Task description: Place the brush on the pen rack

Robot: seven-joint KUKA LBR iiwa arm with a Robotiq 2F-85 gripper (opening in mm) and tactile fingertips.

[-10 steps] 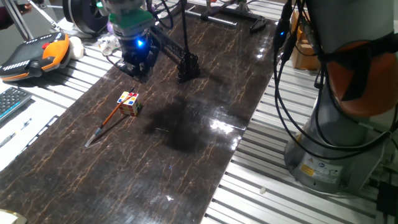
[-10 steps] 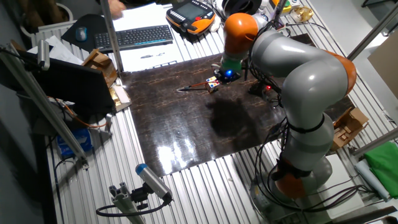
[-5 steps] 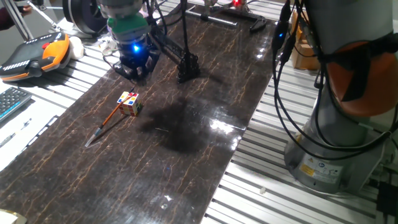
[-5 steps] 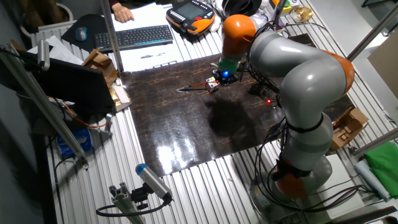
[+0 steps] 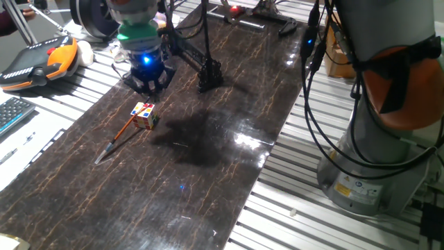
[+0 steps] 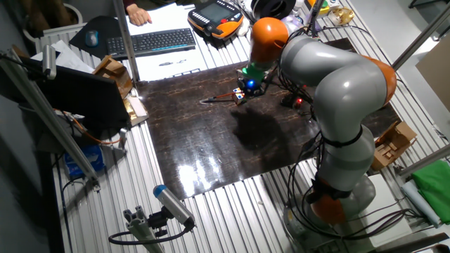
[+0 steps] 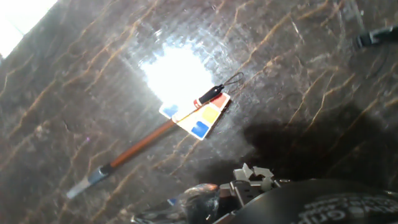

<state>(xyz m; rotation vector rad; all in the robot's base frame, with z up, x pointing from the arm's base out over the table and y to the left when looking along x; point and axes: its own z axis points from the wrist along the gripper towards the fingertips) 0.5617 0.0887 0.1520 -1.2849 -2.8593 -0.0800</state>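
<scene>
The brush [image 5: 116,139] lies on the dark table [image 5: 208,180], grey tip toward the near left, its upper end resting against the small multicoloured cube [image 5: 144,114]. The hand view shows the brush [image 7: 140,144] running diagonally, its far end over the cube [image 7: 200,119]. My gripper [image 5: 147,85] hangs just behind the cube, above the table, fingers spread and empty. The pen rack [image 5: 207,71] stands to the right of the gripper, its slanted bar rising to the back left. In the other fixed view, the gripper [image 6: 250,86] hovers over the cube [image 6: 240,95] and brush [image 6: 218,99].
An orange teach pendant [image 5: 40,60] and a keyboard [image 6: 151,42] lie beside the table on the left. A black tube frame [image 5: 267,22] sits at the far end. The robot base [image 5: 371,167] and hanging cables [image 5: 312,76] stand at the right.
The gripper has shifted a little to the left and nearer to the cube and brush. The brush, cube and rack have not moved.
</scene>
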